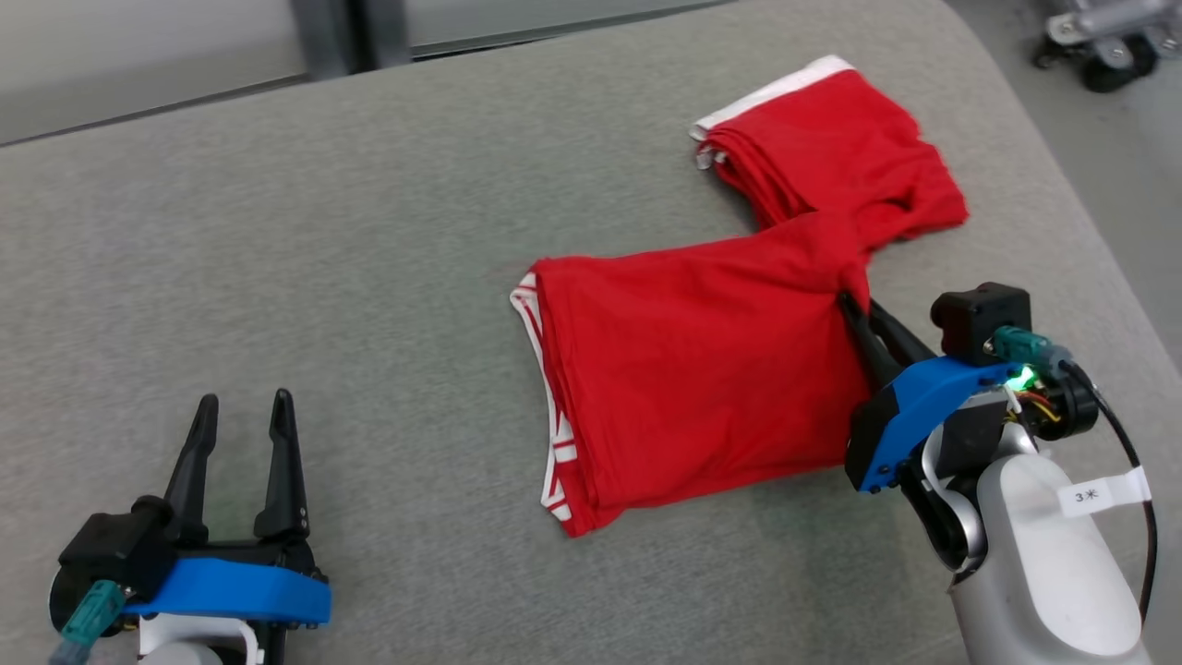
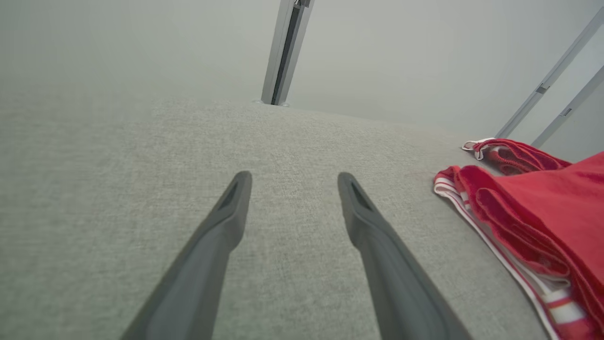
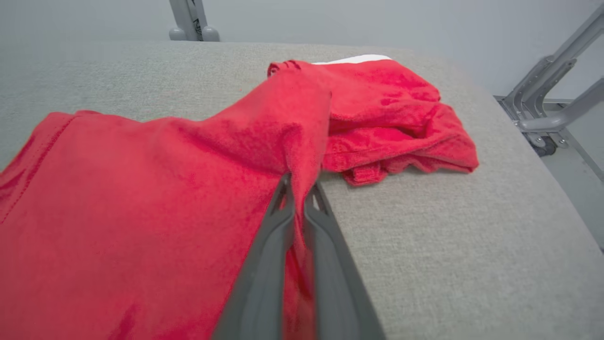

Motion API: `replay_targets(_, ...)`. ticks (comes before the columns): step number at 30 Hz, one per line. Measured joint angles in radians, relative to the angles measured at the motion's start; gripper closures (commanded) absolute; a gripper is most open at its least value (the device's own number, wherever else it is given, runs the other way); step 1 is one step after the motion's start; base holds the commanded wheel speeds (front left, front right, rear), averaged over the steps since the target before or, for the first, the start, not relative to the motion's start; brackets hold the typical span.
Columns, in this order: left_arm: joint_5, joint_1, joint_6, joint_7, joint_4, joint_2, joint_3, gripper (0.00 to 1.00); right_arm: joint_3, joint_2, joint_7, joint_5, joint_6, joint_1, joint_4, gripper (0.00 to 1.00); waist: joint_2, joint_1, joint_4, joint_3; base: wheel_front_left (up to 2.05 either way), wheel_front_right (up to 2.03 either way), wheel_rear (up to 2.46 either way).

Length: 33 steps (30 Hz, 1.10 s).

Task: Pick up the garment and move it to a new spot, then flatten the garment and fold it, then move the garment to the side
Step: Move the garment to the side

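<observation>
The right end effector is clamped on the red shorts lying on the grey cushion. The left end effector stands apart, empty.

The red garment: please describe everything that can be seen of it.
The red garment is soft-looking cloth with white trim at its left edge and a white band at its far end. It lies on the grey fabric surface, the near part fairly flat, the far part bunched. Between them the right gripper, shut, pinches a raised fold.

Left gripper lower left, fingers spread and pointing up; right gripper at right, fingers pinched together.
</observation>
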Motion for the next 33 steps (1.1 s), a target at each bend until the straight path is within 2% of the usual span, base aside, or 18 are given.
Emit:
replay_targets(4,0.006,-0.004,0.002,0.026,-0.022,0.017,-0.010,0.00,0.002,0.000,-0.030,0.025,0.000,0.001,0.007,1.00,0.0000,0.0000,-0.049,0.010,0.00,0.00,0.00)
replay_targets(8,0.005,-0.006,0.003,0.041,-0.031,0.022,-0.016,0.00,0.014,0.000,-0.051,0.055,0.000,0.003,0.030,1.00,0.0000,0.0000,-0.062,0.004,0.00,0.00,0.00)
replay_targets(17,-0.013,-0.013,0.009,0.029,-0.011,0.009,-0.027,0.00,0.004,-0.004,-0.013,-0.021,0.000,-0.151,0.065,1.00,0.0000,0.0000,0.035,-0.039,0.00,0.00,0.00)
replay_targets(24,-0.019,-0.022,0.008,0.006,0.017,-0.016,-0.054,0.00,-0.047,-0.136,0.071,-0.050,0.000,-0.299,0.130,1.00,0.0000,-0.0001,0.145,-0.039,0.00,0.00,0.00)
replay_targets(29,-0.017,-0.031,0.007,-0.004,0.033,-0.023,-0.065,0.00,-0.107,-0.267,0.122,-0.026,0.000,-0.334,0.145,1.00,0.0000,-0.0001,0.216,-0.024,0.00,0.00,0.00)
replay_targets(33,-0.012,-0.033,0.007,-0.008,0.039,-0.021,-0.072,0.00,-0.167,-0.341,0.161,0.007,0.000,-0.335,0.156,1.00,0.0000,-0.0001,0.264,-0.008,0.00,0.00,0.00)
